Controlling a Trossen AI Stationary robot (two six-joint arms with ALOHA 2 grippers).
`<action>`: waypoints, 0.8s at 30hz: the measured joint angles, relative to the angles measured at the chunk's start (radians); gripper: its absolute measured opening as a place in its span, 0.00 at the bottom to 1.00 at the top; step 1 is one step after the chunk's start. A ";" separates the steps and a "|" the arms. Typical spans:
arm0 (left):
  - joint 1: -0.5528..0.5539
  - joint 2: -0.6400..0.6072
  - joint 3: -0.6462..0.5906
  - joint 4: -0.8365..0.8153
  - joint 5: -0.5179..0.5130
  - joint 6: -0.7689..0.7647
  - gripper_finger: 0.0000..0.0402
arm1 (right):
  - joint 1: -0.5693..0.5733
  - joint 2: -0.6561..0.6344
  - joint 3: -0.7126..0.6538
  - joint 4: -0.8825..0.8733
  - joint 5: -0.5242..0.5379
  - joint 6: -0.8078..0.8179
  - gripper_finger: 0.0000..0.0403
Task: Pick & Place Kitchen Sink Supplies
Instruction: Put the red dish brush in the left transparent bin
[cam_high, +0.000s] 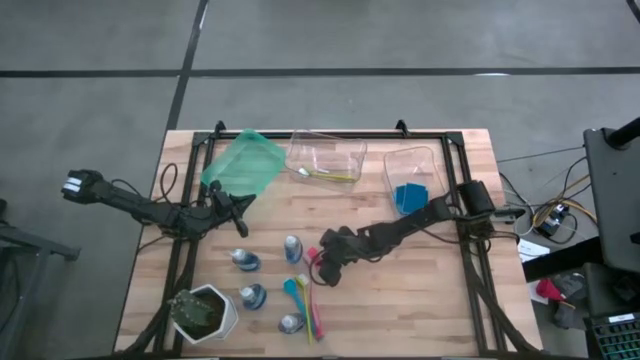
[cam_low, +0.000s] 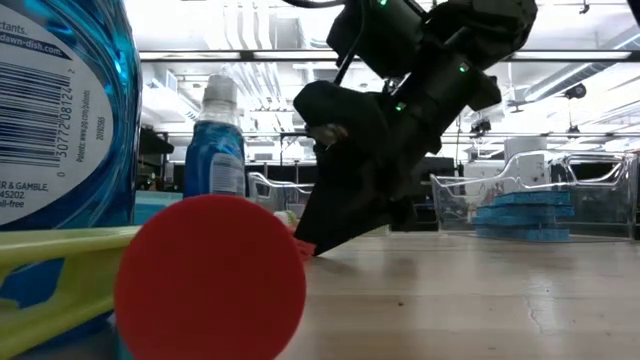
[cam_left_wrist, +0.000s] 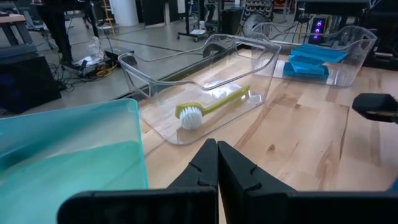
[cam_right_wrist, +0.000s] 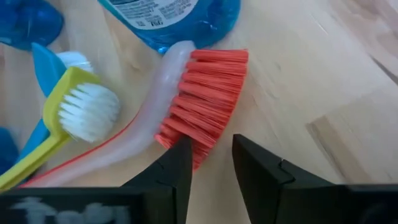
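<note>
Several small clear bottles of blue liquid stand on the table, among them bottle and bottle. Thin brushes lie together beside them. The pink brush's red-bristled head lies against a bottle, with a yellow-green brush head close by. My right gripper is open and points down at the table, its fingers at the edge of the red bristles. My left gripper is shut and hovers by the green bin. Blue sponges lie in a clear bin. My right gripper comes from above, slanting down, with one finger at the lower edge of the red bristles of the pink brush. I cannot tell whether it touches them. The brush lies flat on the table.
A clear bin at the far edge holds a yellow-green brush. A second clear bin holds the sponges. A white pot with a green plant stands at the near left corner. Bare wood lies to the right of my right gripper.
</note>
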 joint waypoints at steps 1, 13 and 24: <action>0.000 0.000 0.000 0.000 0.000 0.000 0.00 | 0.000 0.000 0.004 -0.004 -0.001 -0.009 0.26; 0.000 0.000 0.000 -0.006 0.000 0.000 0.00 | 0.001 -0.010 0.015 -0.052 -0.003 -0.060 0.02; 0.000 0.000 0.000 -0.008 0.000 0.000 0.00 | 0.036 -0.145 0.000 -0.121 0.058 -0.087 0.02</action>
